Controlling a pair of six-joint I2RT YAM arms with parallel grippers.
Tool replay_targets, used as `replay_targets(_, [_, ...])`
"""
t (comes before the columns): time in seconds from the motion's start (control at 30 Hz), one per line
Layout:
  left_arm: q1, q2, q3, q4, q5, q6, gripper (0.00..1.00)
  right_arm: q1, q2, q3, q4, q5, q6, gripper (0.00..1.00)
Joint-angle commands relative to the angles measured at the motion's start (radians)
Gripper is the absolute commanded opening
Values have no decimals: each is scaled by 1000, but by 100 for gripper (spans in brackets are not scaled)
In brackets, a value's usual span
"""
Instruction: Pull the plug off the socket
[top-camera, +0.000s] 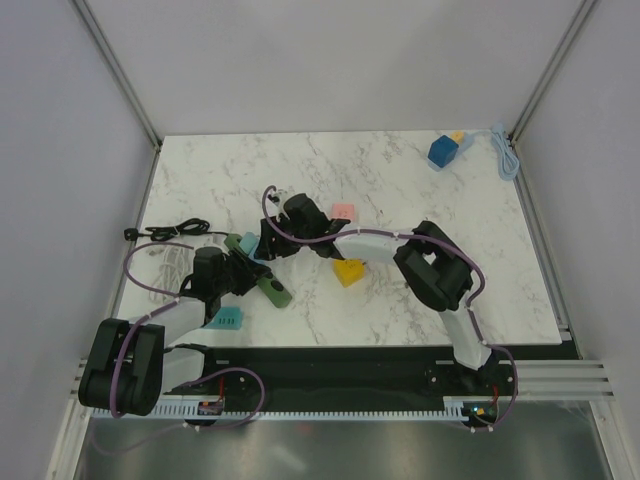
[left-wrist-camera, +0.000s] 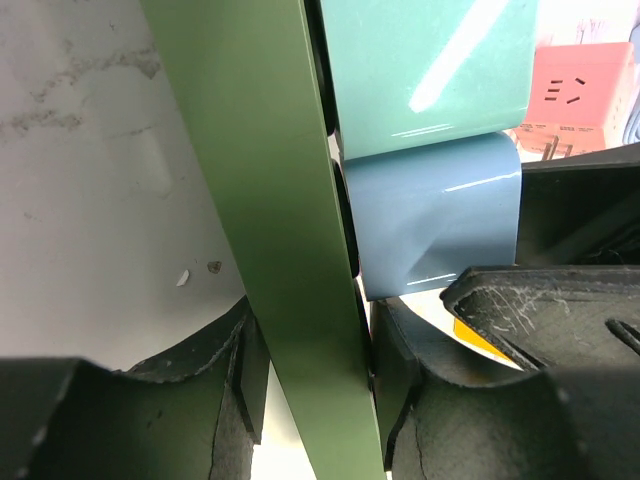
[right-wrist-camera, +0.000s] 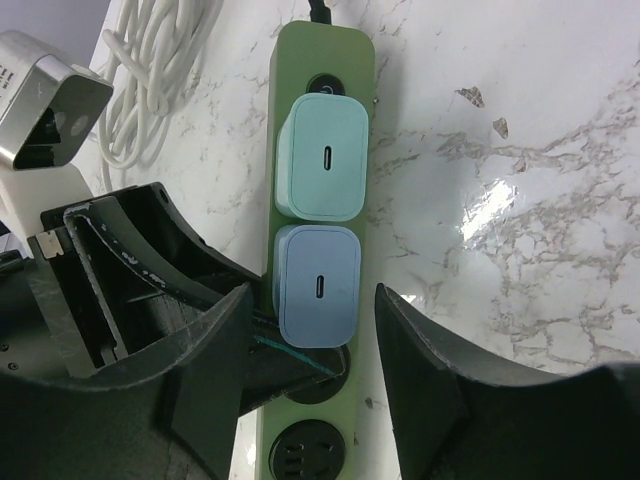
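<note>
The left gripper (left-wrist-camera: 315, 392) is clamped across the green strip (right-wrist-camera: 322, 55), a finger on each long edge, most likely to pin it down so it does not lift when a plug is pulled. The strip lies on the table (top-camera: 420, 200) left of centre, and two plugs sit in it just beside each other: a teal plug (right-wrist-camera: 322, 158) and a blue plug (right-wrist-camera: 318, 285). The right gripper (right-wrist-camera: 315, 335) hangs over the blue plug with its fingers spread, one on each side with a thin gap to each, so it grips nothing yet; that plug looks like the one chosen. Two sockets (right-wrist-camera: 300, 455) below it look vacant. Four loose cubes lie around: a pink cube (top-camera: 343, 212), a yellow cube (top-camera: 348, 271), a teal cube (top-camera: 228, 318) and a blue cube (top-camera: 443, 150)
</note>
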Motion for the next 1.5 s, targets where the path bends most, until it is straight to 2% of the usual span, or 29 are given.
replay_targets(0.0, [-21,4,-2,25,102,116,2,1,22,42,55,-24,17,59])
replay_targets(0.1, [-21,6,-2,19,98,114,2,1,31,44,67,-25,24,51])
replay_targets(0.13, [-21,10,4,13,93,116,2,-1,39,47,70,-24,27,44])
replay_targets(0.2, [-21,19,16,-15,85,114,2,-2,40,50,73,-21,26,37])
replay_targets(0.27, [-21,27,26,-21,87,110,2,-5,37,48,77,-15,26,22])
replay_targets(0.33, [-21,27,16,-21,81,93,2,-15,19,25,87,13,35,0])
replay_targets(0.37, [-21,27,13,-22,75,90,2,-19,5,4,104,25,47,0])
replay_targets(0.5, [-21,16,26,-50,45,79,2,-74,-82,-206,384,28,206,0])
replay_targets(0.53, [-21,13,29,-62,44,82,2,-81,-84,-215,411,18,260,0])
replay_targets(0.7, [-21,-5,13,-64,41,81,2,-91,-58,-206,458,-88,296,0])
replay_targets(0.83, [-21,-7,23,-76,48,82,2,-87,-90,-188,327,-6,169,0])
replay_targets(0.97, [-19,-16,12,-76,44,85,2,-64,-177,-157,108,190,-12,0])
replay_targets(1.13, [-21,-14,13,-72,50,81,2,-64,-217,-148,26,326,-92,0])
replay_targets(1.27, [-21,-14,9,-67,51,77,2,-87,-221,-183,88,223,-45,0])
replay_targets(1.4, [-21,-19,13,-72,56,76,2,-98,-196,-199,170,107,71,0])
replay_targets(1.47, [-19,-26,9,-73,58,73,2,-125,-187,-260,317,-4,166,0])
